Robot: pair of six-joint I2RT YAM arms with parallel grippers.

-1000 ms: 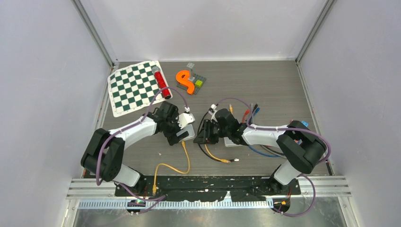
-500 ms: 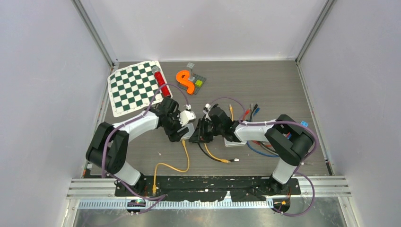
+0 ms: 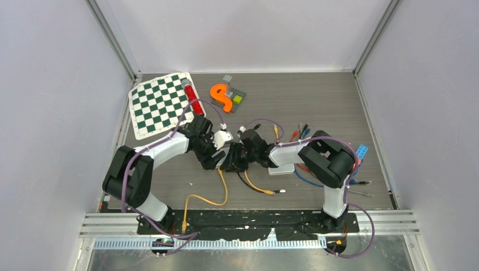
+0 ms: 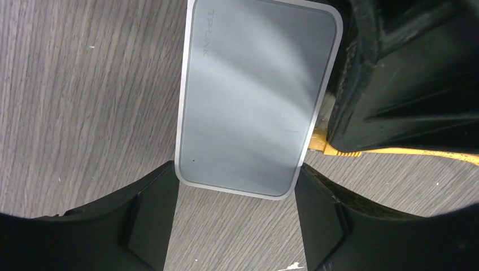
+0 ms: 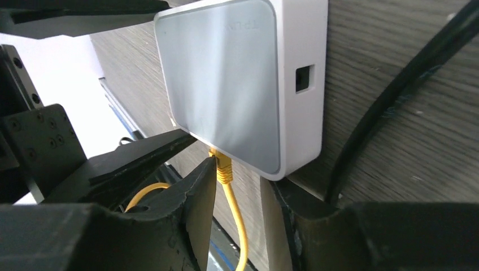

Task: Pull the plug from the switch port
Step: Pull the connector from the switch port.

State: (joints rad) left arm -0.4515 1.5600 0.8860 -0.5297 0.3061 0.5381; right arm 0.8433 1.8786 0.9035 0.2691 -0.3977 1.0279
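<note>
Two pincers meet at the switch, mid-table

The left pincer [image 4: 236, 195] is clamped tight on the grey switch [image 4: 257, 101], one finger on each long edge near a rounded corner. The yellow plug [image 5: 224, 167] sits in the switch's port edge, which the right pincer [image 5: 240, 178] crowds. Its jaws are partly open, one finger against the plug and a gap on the other side. The yellow cable [image 3: 223, 189] trails toward the table's [image 3: 316, 101] near edge. Loose cables [image 3: 305, 175] lie just right; the chessboard mat [image 3: 161, 104] is well apart.
</note>
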